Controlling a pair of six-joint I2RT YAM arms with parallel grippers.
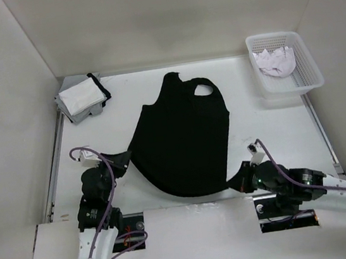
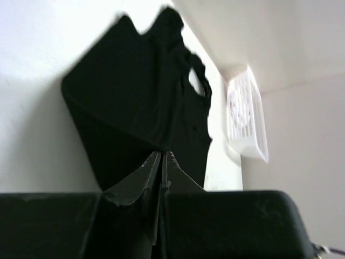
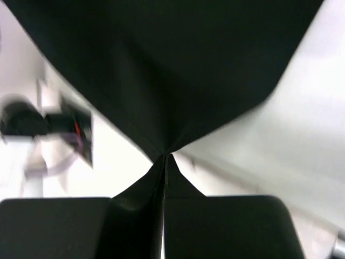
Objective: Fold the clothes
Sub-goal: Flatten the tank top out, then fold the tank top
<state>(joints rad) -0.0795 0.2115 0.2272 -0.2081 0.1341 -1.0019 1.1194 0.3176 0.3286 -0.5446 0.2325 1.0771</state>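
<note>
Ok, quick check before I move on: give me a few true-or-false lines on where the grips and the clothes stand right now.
1. Both grippers are shut on the near hem of the tank top. True: the left gripper and the right gripper each pinch a corner of the black tank top.
2. The tank top is folded in half. False: it lies spread open, neck end away from the arms.
3. The basket is empty. False: a white garment lies in it.
4. The grey-and-white stack sits at the far left corner. True.
5. That stack touches the tank top. False: they lie apart.
</note>
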